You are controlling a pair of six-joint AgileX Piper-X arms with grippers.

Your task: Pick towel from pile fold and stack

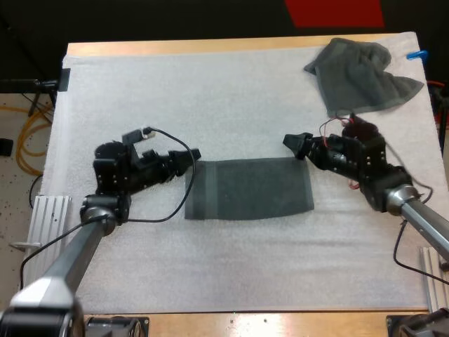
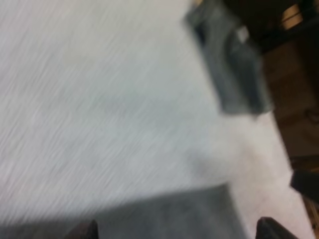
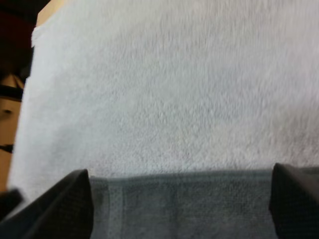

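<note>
I am seeing my left gripper (image 1: pixel 188 159) standing open at 10 o'clock of the flat towel (image 1: pixel 249 189), my right gripper (image 1: pixel 293 144) open at 2 o'clock; the crumpled towel (image 1: pixel 361 76) is lying farther, toward 1 o'clock.

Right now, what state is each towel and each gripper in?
flat towel: lying flat on the mat, between the grippers
crumpled towel: bunched at the mat's far right corner
left gripper: open, at the flat towel's left edge
right gripper: open, near its far right corner

Robot lab; white mat (image 1: pixel 231 105) on wooden table (image 1: pixel 210 46)
</note>
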